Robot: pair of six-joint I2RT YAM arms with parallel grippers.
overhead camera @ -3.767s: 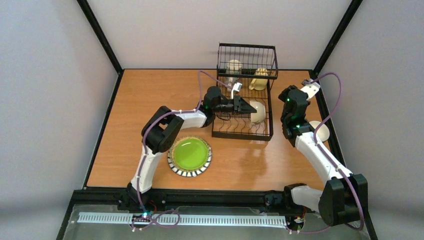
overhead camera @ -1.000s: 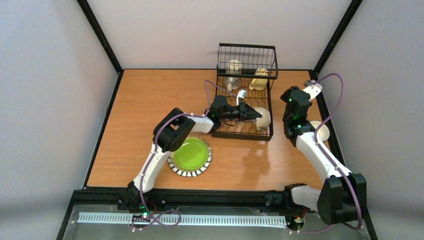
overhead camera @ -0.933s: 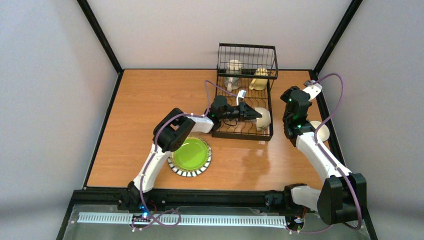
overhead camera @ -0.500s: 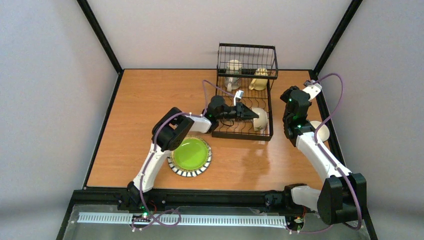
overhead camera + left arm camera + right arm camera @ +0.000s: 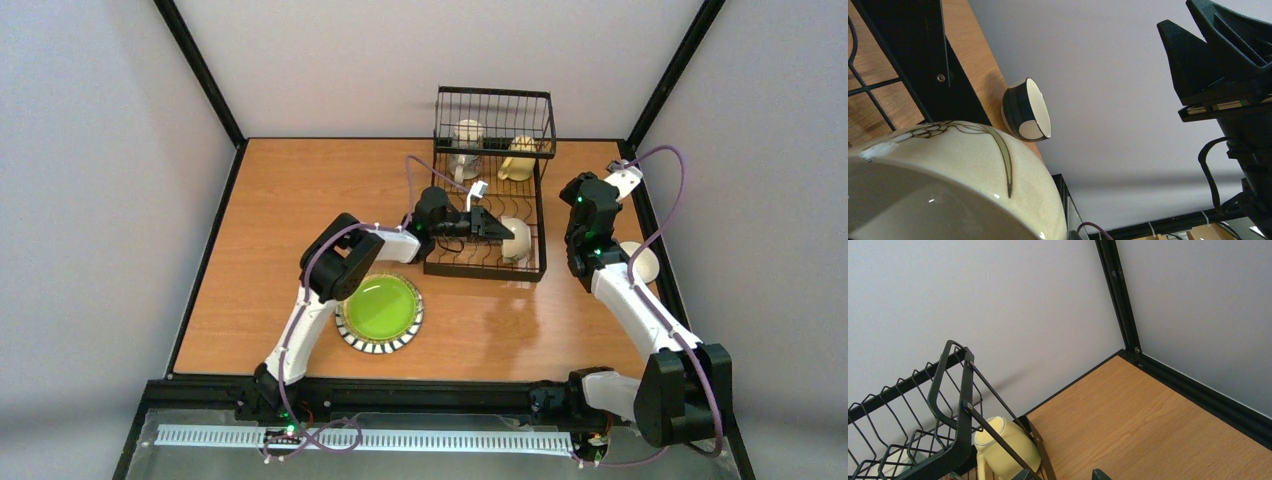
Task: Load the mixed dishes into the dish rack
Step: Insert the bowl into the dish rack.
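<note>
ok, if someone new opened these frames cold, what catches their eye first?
The lime-green plate, bright against the wooden table near the front, beside the left arm. Next comes the black dish rack at the far middle of the table. There the left hand is shut on a cream bowl over the rack's flat base.

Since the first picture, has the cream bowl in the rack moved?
Yes. The cream bowl has shifted toward the dish rack's near rim.
</note>
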